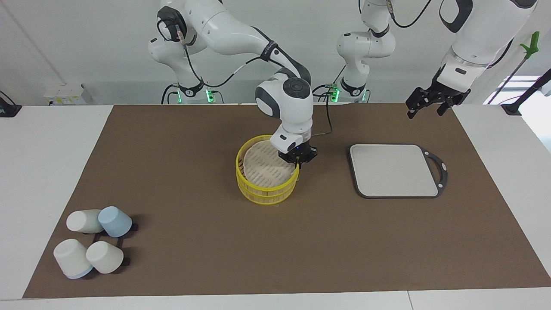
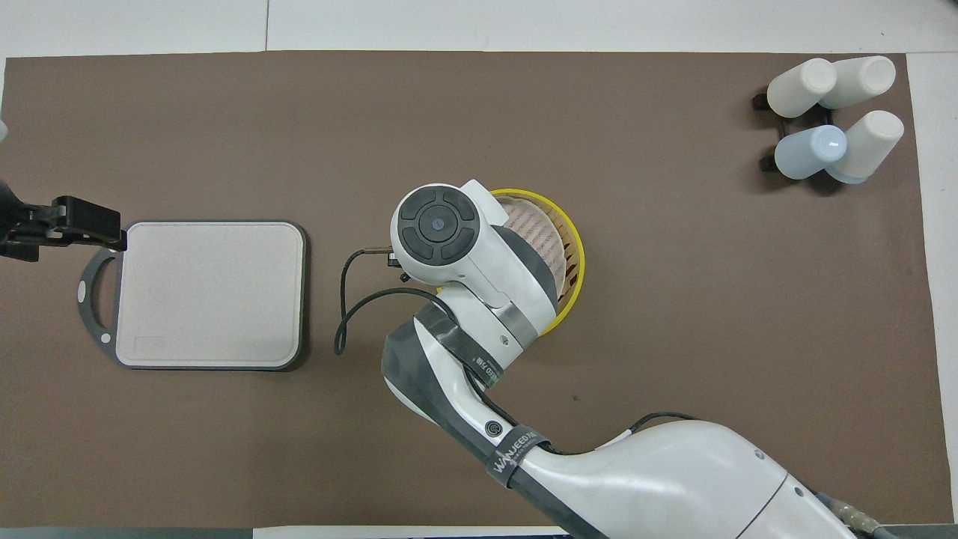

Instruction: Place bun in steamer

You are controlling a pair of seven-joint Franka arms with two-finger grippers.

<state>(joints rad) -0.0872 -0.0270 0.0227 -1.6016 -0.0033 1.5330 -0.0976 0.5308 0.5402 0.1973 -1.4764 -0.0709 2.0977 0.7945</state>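
The steamer (image 1: 264, 172), a round basket with yellow rims and a pale slotted top, stands mid-table. My right gripper (image 1: 297, 163) reaches down and is shut on the steamer's upper rim, at the edge toward the left arm's end. In the overhead view the right arm's wrist covers that grip, and only part of the steamer (image 2: 565, 247) shows. No bun is visible in either view. My left gripper (image 1: 426, 105) waits open in the air over the table's edge near the board's handle, with nothing between its fingers.
A flat grey board (image 1: 394, 170) with a dark rim and a loop handle lies toward the left arm's end. Several white and blue cups (image 1: 92, 243) lie on a black rack at the corner far from the robots, toward the right arm's end.
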